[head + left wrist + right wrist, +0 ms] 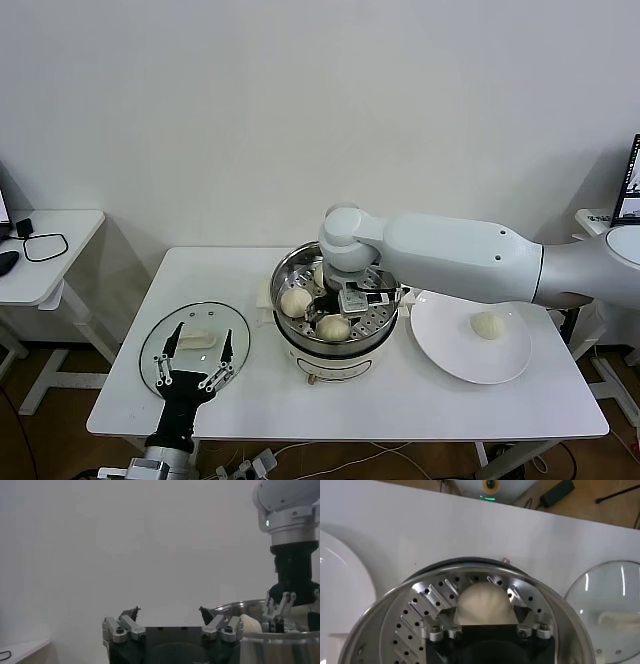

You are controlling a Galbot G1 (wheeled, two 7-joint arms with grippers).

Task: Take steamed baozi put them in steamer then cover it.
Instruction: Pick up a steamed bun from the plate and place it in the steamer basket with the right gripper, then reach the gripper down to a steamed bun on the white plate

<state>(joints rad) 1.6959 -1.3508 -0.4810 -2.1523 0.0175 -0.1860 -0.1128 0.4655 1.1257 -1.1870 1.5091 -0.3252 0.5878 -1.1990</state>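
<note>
Three steamed baozi [296, 301] sit on the perforated tray of the steamer [374, 336] as far as I can count from the head view; the arm hides part of the pot, so I cannot rule out another under it. My right gripper [483, 607] is down inside the steamer, its fingers spread on either side of a bun [483, 604] that rests on the tray, so I judge this one as just let go, not gripped. To finish the step cleanly I would lift straight up, fingers kept wide, until the tips are above the steel rim, and only then swing across; a sideways drag could roll the bun against its neighbours or catch the pot wall.

One more baozi [488, 324] waits alone on the white plate [450, 360], just beside the steamer on my right. It is soft dough, so I would close gently and low on its sides.

The cover [236, 330] lies flat on the table [400, 400] well to the left of the pot, handle up. My left gripper [191, 368] hovers over its near edge, fingers wide open, holding nothing.
</note>
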